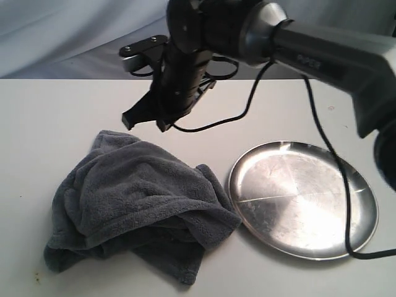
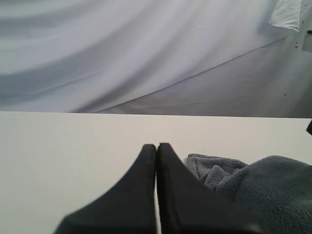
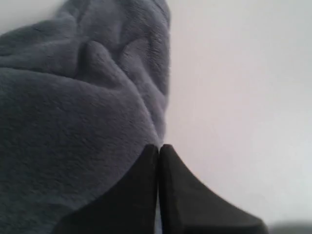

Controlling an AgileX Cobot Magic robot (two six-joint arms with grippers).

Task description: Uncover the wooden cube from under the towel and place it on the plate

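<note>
The dark grey towel (image 1: 136,198) lies bunched on the white table, left of centre. No wooden cube shows in any view; a hump in the towel may cover it. The steel plate (image 1: 303,198) sits bare to the towel's right. My right gripper (image 1: 143,119) hangs shut just above the towel's far edge, its arm reaching in from the right. In the right wrist view the shut right gripper (image 3: 158,146) is at the towel (image 3: 73,122) border. The left gripper (image 2: 156,145) is shut and holds nothing, high over the table beside the towel (image 2: 273,185).
A black cable (image 1: 334,179) droops from the right arm across the plate's right side. A pale cloth backdrop (image 2: 146,53) hangs behind the table's far edge. White tabletop (image 1: 49,111) surrounds the towel and plate.
</note>
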